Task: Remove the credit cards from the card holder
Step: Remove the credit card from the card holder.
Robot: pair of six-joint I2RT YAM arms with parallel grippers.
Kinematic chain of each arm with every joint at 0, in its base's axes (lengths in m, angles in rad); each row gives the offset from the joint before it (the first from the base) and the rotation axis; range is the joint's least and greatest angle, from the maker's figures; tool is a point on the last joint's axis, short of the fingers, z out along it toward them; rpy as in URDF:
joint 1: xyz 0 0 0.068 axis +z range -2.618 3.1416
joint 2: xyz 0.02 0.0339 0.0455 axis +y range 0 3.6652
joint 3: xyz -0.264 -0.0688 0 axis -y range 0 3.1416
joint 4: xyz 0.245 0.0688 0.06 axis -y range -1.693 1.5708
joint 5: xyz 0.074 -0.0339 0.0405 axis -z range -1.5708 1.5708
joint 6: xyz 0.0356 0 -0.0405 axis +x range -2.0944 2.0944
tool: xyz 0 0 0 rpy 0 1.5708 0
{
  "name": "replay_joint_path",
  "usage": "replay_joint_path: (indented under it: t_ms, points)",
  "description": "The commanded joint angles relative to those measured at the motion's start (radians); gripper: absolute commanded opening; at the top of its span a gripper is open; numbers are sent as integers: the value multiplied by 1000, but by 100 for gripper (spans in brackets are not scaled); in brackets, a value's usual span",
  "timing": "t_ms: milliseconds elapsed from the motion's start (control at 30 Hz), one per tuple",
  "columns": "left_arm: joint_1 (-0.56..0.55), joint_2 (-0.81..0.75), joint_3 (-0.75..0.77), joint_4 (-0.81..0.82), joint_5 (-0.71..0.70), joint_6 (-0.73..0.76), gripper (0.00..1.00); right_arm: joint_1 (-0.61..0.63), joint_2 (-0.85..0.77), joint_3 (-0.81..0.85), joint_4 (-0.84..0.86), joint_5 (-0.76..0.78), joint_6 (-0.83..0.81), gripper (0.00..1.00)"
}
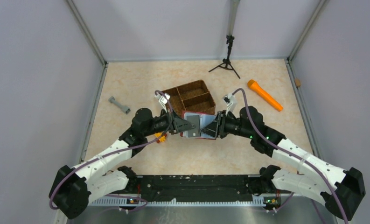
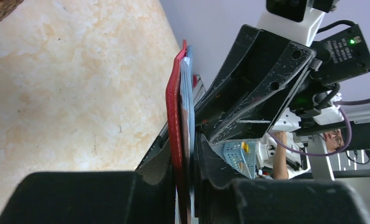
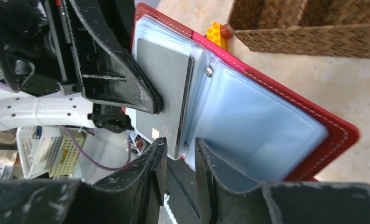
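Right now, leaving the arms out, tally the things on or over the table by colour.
Orange: 2, tube, toy block
Grey: 2, dumbbell-shaped piece, card
Red: 1, card holder
Brown: 1, basket
Black: 1, tripod
Tan: 1, small piece at right rail
Total: 8

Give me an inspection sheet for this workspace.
Surface: beige marbled table, no spills seen.
Job's things: card holder open; grey card in a pocket, no other seen.
Clutter: wicker basket, orange cylinder, grey dumbbell-shaped piece, yellow toy.
Grippers: left gripper shut on card holder; right gripper open, astride the card's edge.
Cables: purple cables along both arms.
Surroundings: pale walls, black tripod at the back.
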State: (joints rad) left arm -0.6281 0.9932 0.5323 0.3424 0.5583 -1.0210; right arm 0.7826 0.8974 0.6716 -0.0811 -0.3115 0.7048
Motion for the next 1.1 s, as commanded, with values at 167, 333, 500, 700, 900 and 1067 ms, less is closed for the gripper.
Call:
replay_joint_path:
  t_ms: [167, 333, 500, 700, 900, 1067]
  points:
    - [5, -22, -28, 249, 59, -92, 7, 9, -24, 2, 148, -79, 66, 30]
    - [5, -5, -62, 398, 84, -160, 7, 9, -17, -6, 197, -115, 106, 27]
    - [4, -11, -71, 421, 90, -172, 7, 9, -42, -35, 290, -146, 169, 19]
    - [4, 0, -100, 493, 91, -201, 13, 8, -66, -91, 461, -166, 272, 16]
    - [4, 30, -112, 560, 113, -226, 16, 8, -59, -109, 539, -162, 308, 9]
    - [5, 28, -118, 561, 111, -222, 25, 8, -62, -110, 538, -143, 305, 0]
